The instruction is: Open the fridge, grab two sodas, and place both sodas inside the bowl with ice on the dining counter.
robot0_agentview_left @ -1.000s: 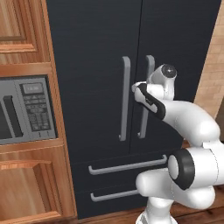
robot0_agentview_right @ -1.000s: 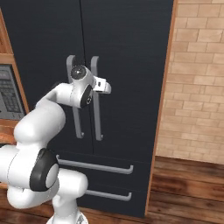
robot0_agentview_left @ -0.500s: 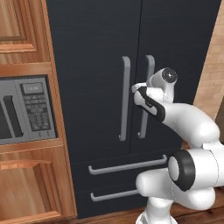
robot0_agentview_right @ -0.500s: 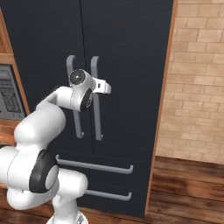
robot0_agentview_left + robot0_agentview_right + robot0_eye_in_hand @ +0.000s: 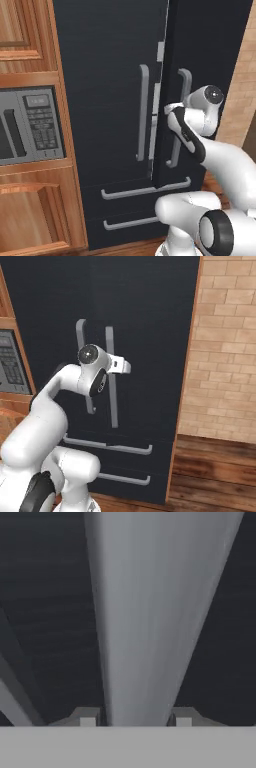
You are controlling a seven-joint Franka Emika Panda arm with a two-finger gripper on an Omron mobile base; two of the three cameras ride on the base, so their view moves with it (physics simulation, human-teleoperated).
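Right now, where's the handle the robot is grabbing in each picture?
Left base view: handle stands right of centre, with the gripper shut on it.
Right base view: left of centre, the righter of two upright bars.
Hand view: wide grey bar up the middle.
Shared landmark: the other door's handle, just to its left in both base views.

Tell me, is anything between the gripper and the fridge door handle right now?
Nothing visible is. In the hand view the right door's handle runs straight between the two fingertips, so the gripper is shut on it. The fridge door is cracked open, with pale shelf edges showing in the gap.
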